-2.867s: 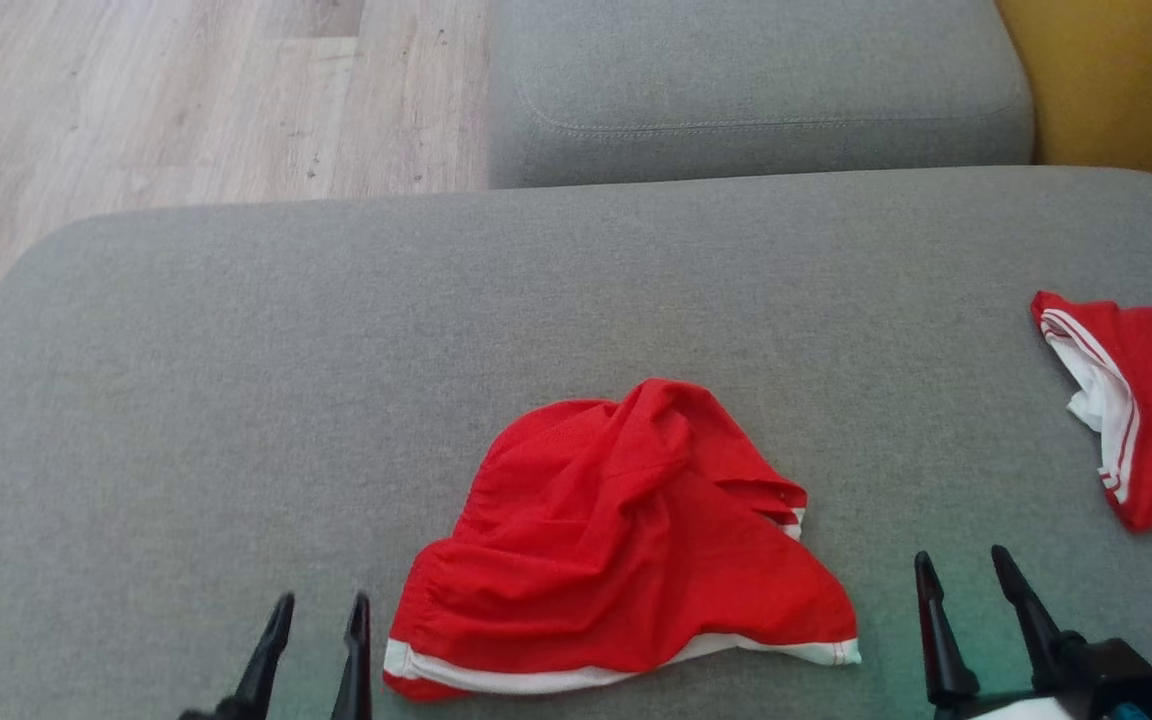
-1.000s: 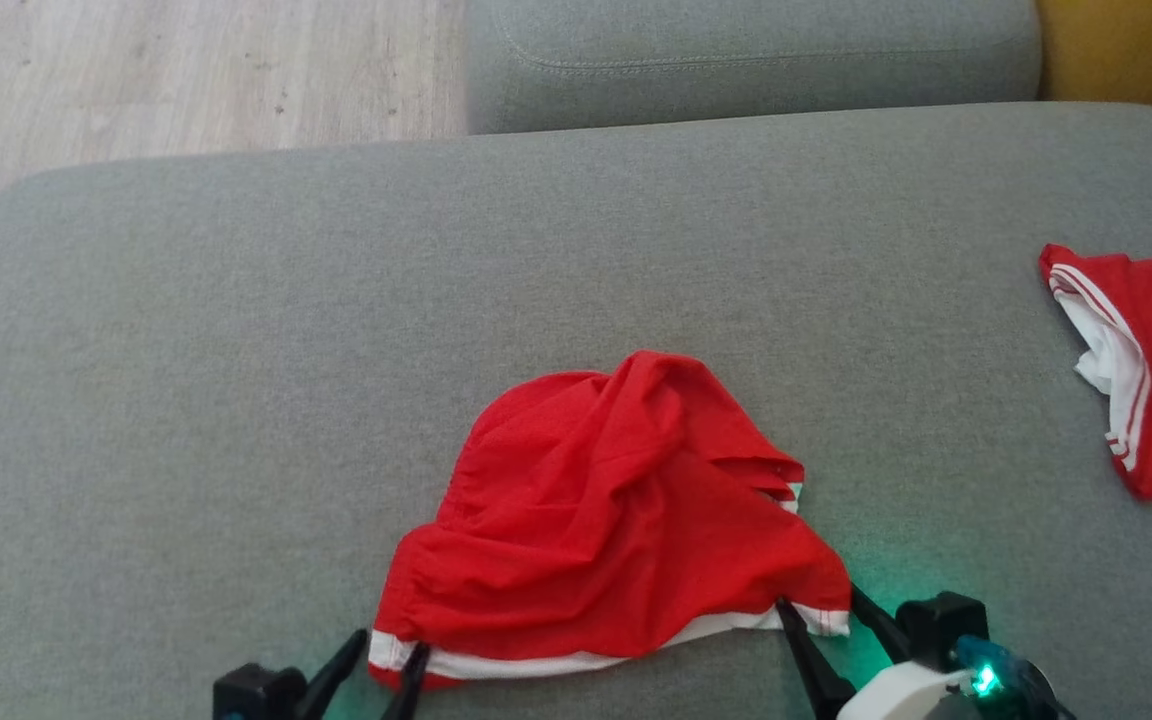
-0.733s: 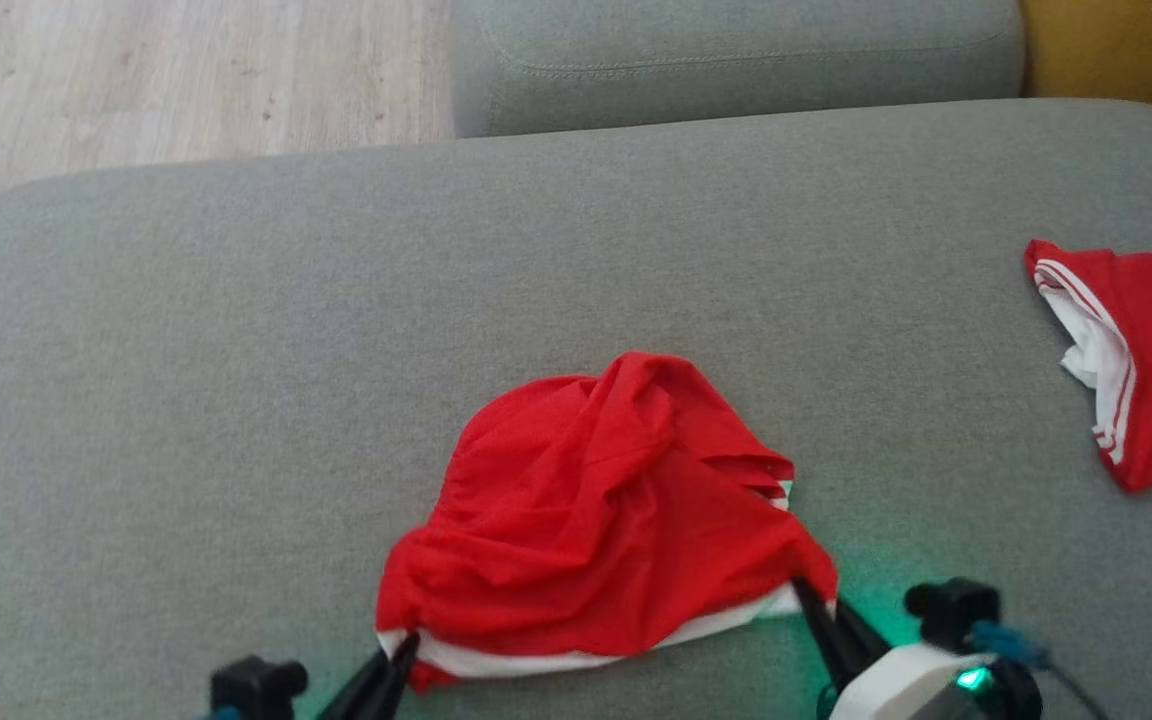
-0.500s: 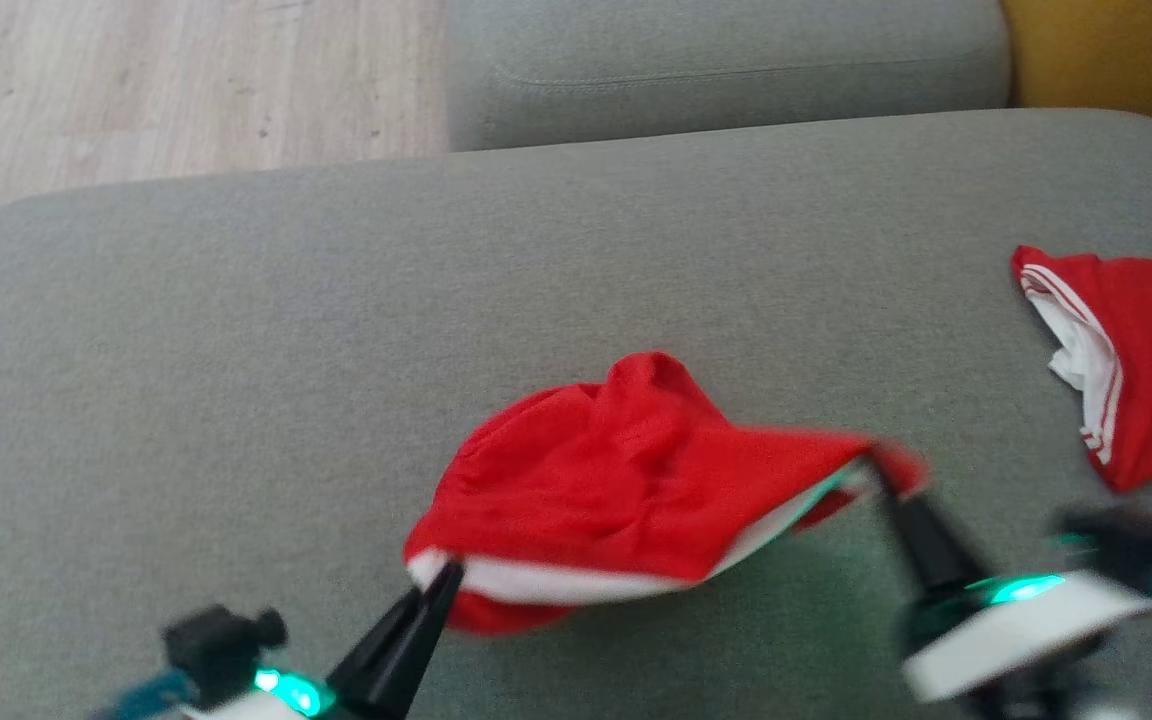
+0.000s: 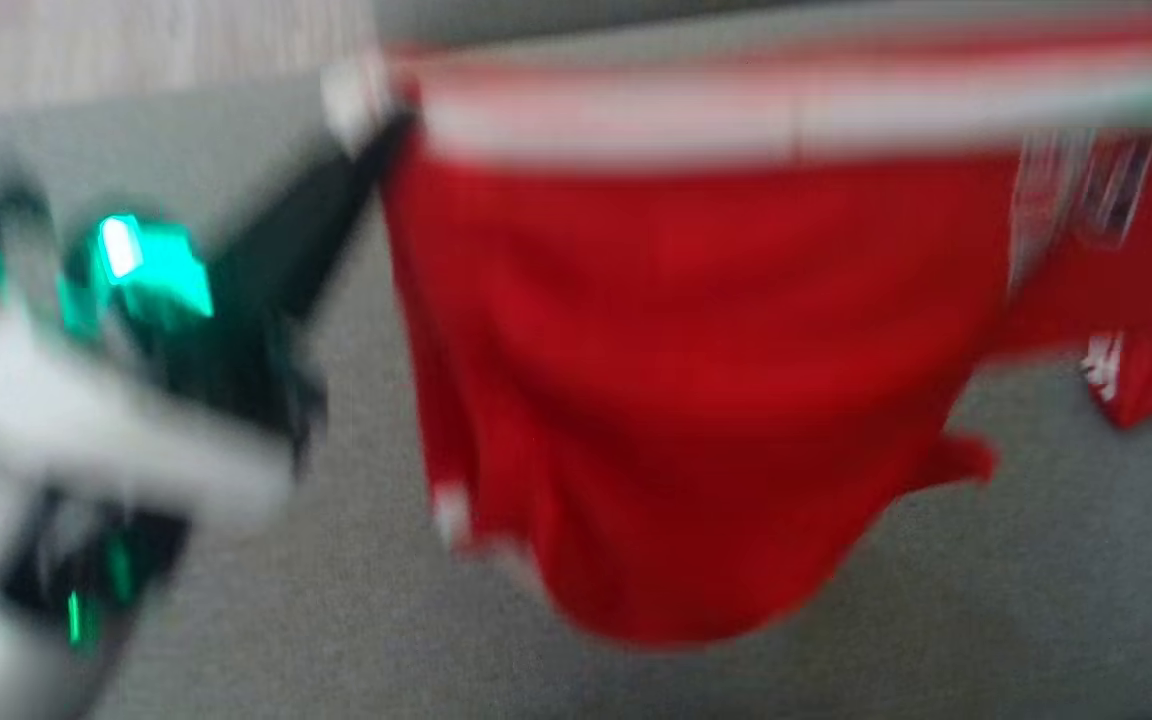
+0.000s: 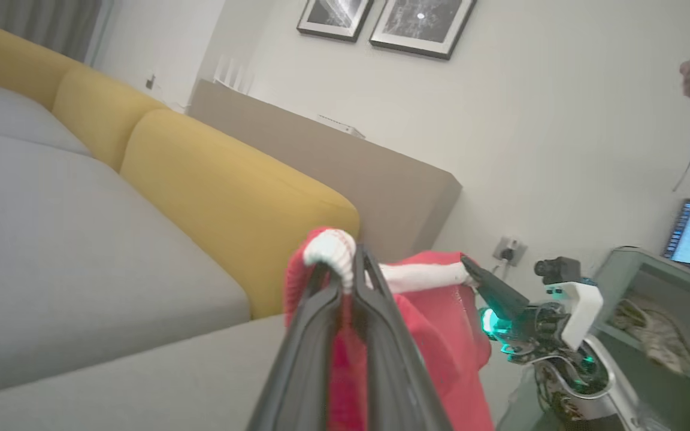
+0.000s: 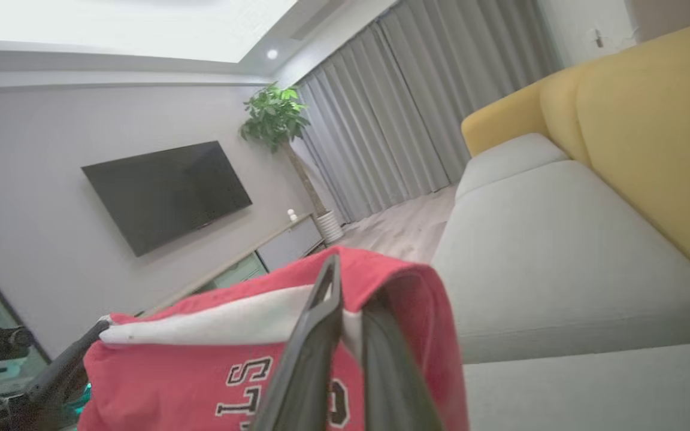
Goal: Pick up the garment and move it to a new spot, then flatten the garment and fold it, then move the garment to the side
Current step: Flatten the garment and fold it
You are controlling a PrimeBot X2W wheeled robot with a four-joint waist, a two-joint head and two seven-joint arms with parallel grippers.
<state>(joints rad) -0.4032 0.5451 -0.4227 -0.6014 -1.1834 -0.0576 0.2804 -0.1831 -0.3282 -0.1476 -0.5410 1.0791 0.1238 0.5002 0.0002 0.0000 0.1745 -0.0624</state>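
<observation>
The garment [image 5: 696, 380] is hanging over the sofa [image 5: 1036, 600], its white band [image 5: 696, 115] running level across the top of the head view, the left pincer [image 6: 343, 269] clamping the upper-left end and the right pincer [image 7: 351, 287] clamping the opposite end, both closed on cloth.

Grey sofa seats [image 7: 560, 251] run along under mustard-yellow back cushions [image 6: 225, 197], and long grey curtains [image 7: 393, 114] drop to the pale wood floor [image 7: 399, 230]. A dark television [image 7: 165, 191] is mounted beside a leafy potted plant [image 7: 273, 117], while two framed pictures [image 6: 423, 24] hang high on a white wall [image 6: 560, 120]. Overhead, a ceiling spotlight [image 7: 271, 54] glows.
</observation>
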